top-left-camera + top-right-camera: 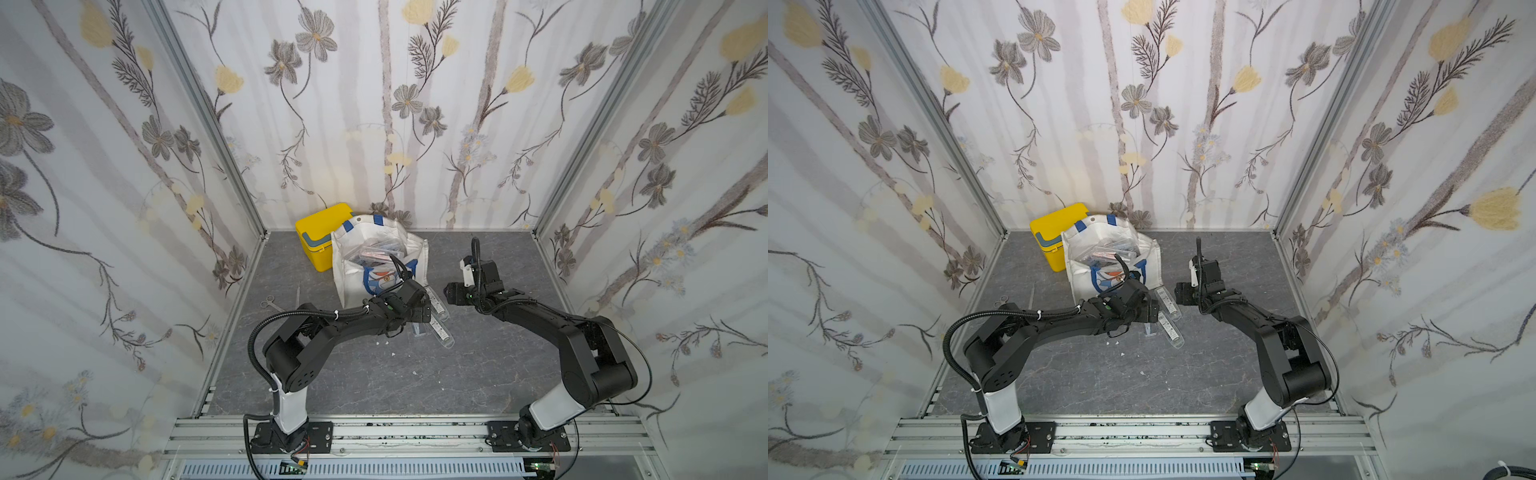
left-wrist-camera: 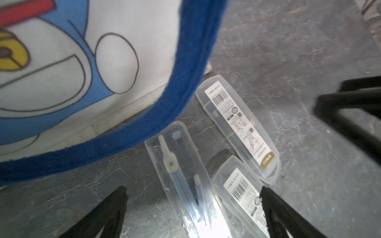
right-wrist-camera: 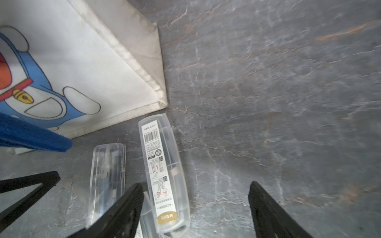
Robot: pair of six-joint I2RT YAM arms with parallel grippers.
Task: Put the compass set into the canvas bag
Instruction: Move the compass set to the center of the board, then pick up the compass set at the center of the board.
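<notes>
Left gripper [image 2: 193, 190] spread wide over compass set [image 2: 181, 164] beside canvas bag [image 2: 144, 26]; right gripper [image 3: 195, 184] spread too.

White canvas bag [image 1: 347, 270] stands open mid-frame in both top views; three clear compass cases [image 1: 442, 333] lie just lower right.

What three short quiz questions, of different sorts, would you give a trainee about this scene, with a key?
1. True or false: the yellow box lies inside the canvas bag.
2. How many clear compass cases lie on the table? A two, B three, C five.
3. Fill in: the fingers of the left gripper and the right gripper stand ___.
Key: 1 false; 2 B; 3 open.
</notes>
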